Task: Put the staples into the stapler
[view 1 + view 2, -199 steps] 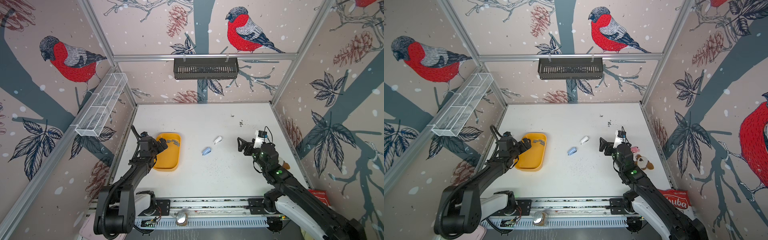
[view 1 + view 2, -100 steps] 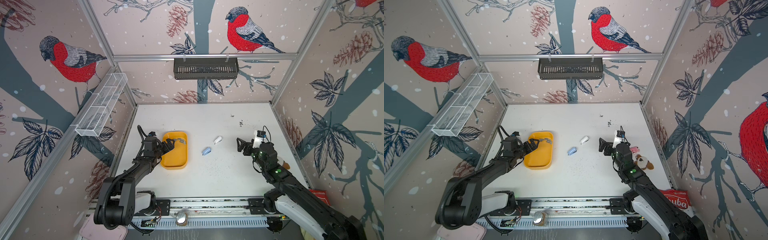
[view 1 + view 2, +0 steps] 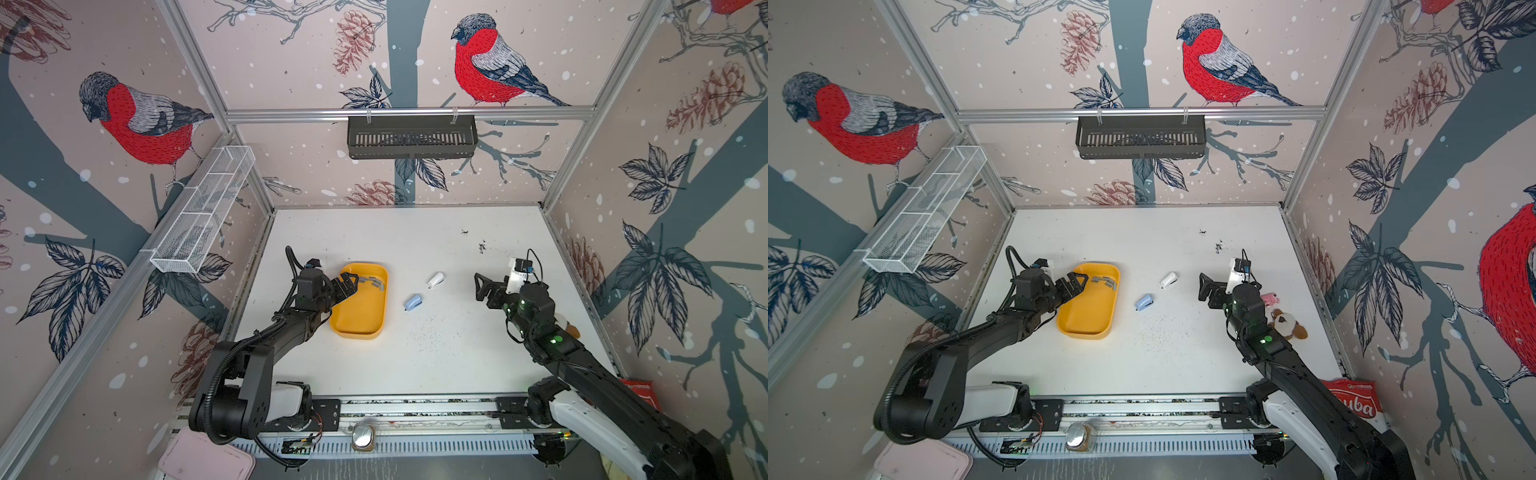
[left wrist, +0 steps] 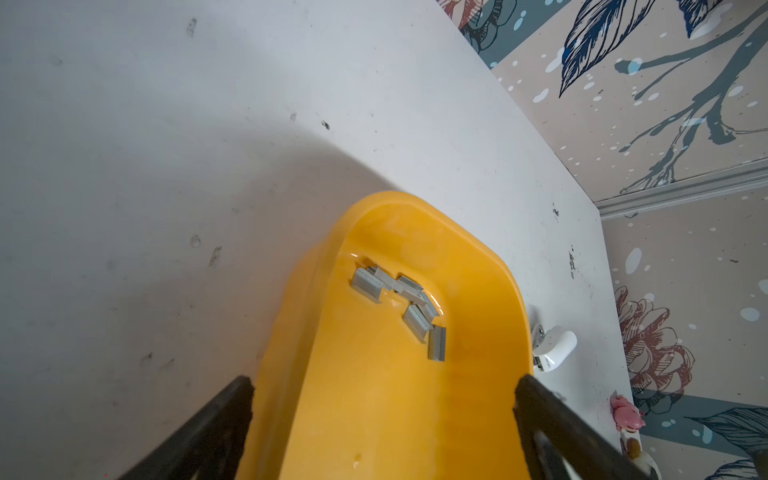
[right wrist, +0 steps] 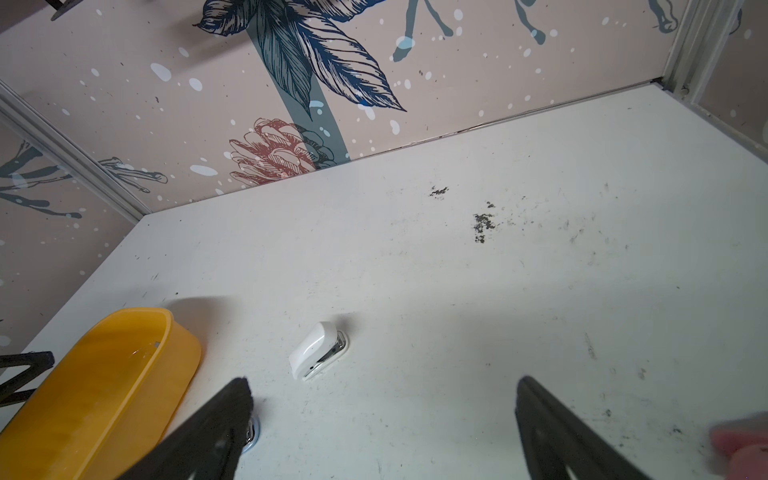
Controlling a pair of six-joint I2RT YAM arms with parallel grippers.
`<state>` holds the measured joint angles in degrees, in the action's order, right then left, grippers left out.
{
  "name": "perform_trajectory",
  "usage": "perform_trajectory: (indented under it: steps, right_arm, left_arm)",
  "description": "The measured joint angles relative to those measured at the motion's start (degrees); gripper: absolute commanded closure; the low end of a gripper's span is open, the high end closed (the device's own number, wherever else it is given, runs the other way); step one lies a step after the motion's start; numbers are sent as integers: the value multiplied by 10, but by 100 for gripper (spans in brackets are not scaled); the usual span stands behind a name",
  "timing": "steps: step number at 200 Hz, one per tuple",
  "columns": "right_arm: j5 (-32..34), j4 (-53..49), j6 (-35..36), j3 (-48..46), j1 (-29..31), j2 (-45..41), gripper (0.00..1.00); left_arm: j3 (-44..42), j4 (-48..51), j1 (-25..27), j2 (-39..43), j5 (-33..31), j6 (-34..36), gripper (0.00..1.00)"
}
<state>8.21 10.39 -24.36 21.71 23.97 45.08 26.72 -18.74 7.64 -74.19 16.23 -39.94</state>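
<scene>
Several silver-grey staples (image 3: 374, 281) (image 3: 1105, 281) (image 4: 399, 299) lie bunched at the far end of a yellow tray (image 3: 357, 333) (image 4: 374, 399). Right of the tray, two small staplers rest on the white table: a white stapler (image 3: 435, 280) (image 5: 316, 351) and a blue stapler (image 3: 413, 302) (image 3: 1144, 302). My left gripper (image 3: 348, 286) (image 4: 384, 415) is open over the tray's left rim, one finger outside the tray and one near its far side, short of the staples. My right gripper (image 3: 480, 287) (image 5: 384, 415) is open above bare table, right of both staplers, holding nothing.
A plush toy (image 3: 1287, 322) and a small pink figure (image 3: 1270, 298) lie beside the right arm. Dark specks (image 3: 482, 247) dot the far right of the table. A black basket (image 3: 411, 137) hangs on the back wall, a white wire basket (image 3: 203, 212) on the left wall.
My left gripper has moved right, and the yellow tray with the staples has shifted right with it. The right arm has barely moved.
</scene>
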Motion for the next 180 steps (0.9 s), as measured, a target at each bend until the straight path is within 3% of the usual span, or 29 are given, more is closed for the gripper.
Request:
perform_trajectory:
  steps: [45, 92, 129, 180]
  right_arm:
    - [14, 1, 5, 0, -9, 2, 1]
    - [38, 13, 20, 14, -29, 39, 1]
    - [42, 54, 51, 4, -85, 63, 1]
    - [29, 141, 80, -33, -183, 91, 2]
  left_arm:
    - [29, 45, -64, 61, -37, 30, 3]
    - [39, 56, -84, 70, -152, 117, 3]
    - [39, 33, -87, 39, -223, 194, 3]
    - [-29, -94, -87, -1, -224, 254, 3]
